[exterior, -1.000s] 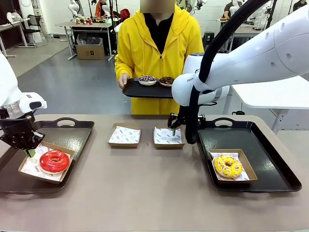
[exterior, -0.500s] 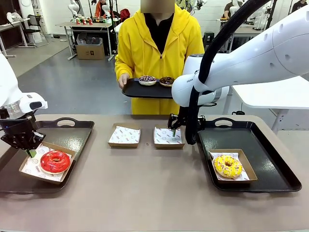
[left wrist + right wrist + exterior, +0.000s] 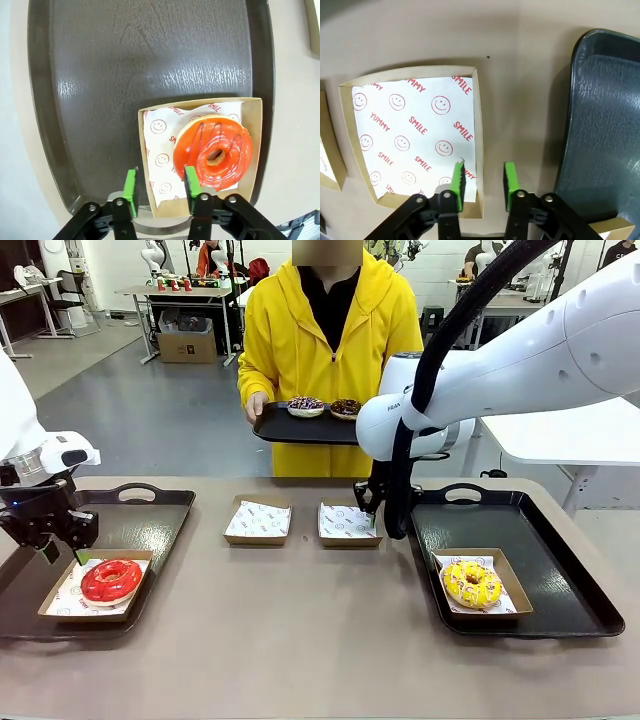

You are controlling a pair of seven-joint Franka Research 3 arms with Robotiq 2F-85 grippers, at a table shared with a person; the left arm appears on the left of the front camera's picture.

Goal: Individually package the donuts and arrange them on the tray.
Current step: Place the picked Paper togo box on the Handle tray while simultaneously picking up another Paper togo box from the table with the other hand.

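The red donut [image 3: 110, 580] [image 3: 215, 152] lies in a paper-lined cardboard box [image 3: 252, 105] on the left tray [image 3: 150, 515]. My left gripper [image 3: 63, 553] [image 3: 160, 185] hangs open over the box's corner, its fingers astride one wall without touching it. The yellow donut [image 3: 472, 583] sits boxed on the right tray [image 3: 560, 540]. My right gripper [image 3: 372, 518] [image 3: 482, 180] is down at an empty box [image 3: 348, 523] [image 3: 410, 70]. Its fingers straddle that box's wall, with a gap on each side. A person holds a small tray [image 3: 285, 427] with two dark donuts [image 3: 305, 405] [image 3: 345, 406].
A second empty lined box [image 3: 258, 520] [image 3: 330, 150] stands left of the first, mid-table. The right tray's rim [image 3: 580, 75] lies close beside my right gripper. Bare table runs along the near side between the two trays.
My left gripper opened and let go of the red donut's box, which now lies flat on the tray. My right gripper's fingers narrowed around the empty box's wall.
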